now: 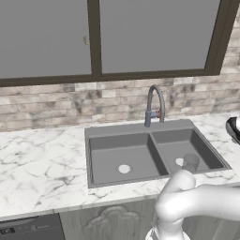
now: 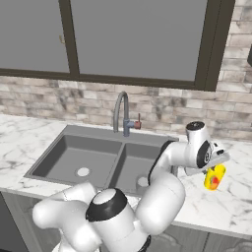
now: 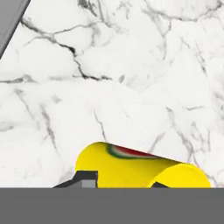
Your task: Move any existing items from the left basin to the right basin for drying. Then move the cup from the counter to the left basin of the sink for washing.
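The cup [image 2: 215,178] is small and bright yellow with a red mark. It hangs tilted from my gripper [image 2: 212,170] over the white marble counter [image 2: 231,202], to the right of the sink [image 1: 140,129]. In the hand view the cup [image 3: 135,168] lies across the bottom, with a dark fingertip [image 3: 87,179] against its left side, so the gripper [image 3: 122,183] is shut on it. I cannot tell whether the cup touches the counter. The left basin [image 1: 112,154] holds nothing but its pale drain. The right basin [image 1: 178,147] holds a translucent grey tumbler [image 1: 191,162].
An arched grey tap [image 1: 154,105] stands behind the divider between the basins. A dark rounded part of my arm shows at the right edge. A brick wall and a dark-framed window rise behind. A dishwasher panel [image 1: 28,229] is below the counter at left.
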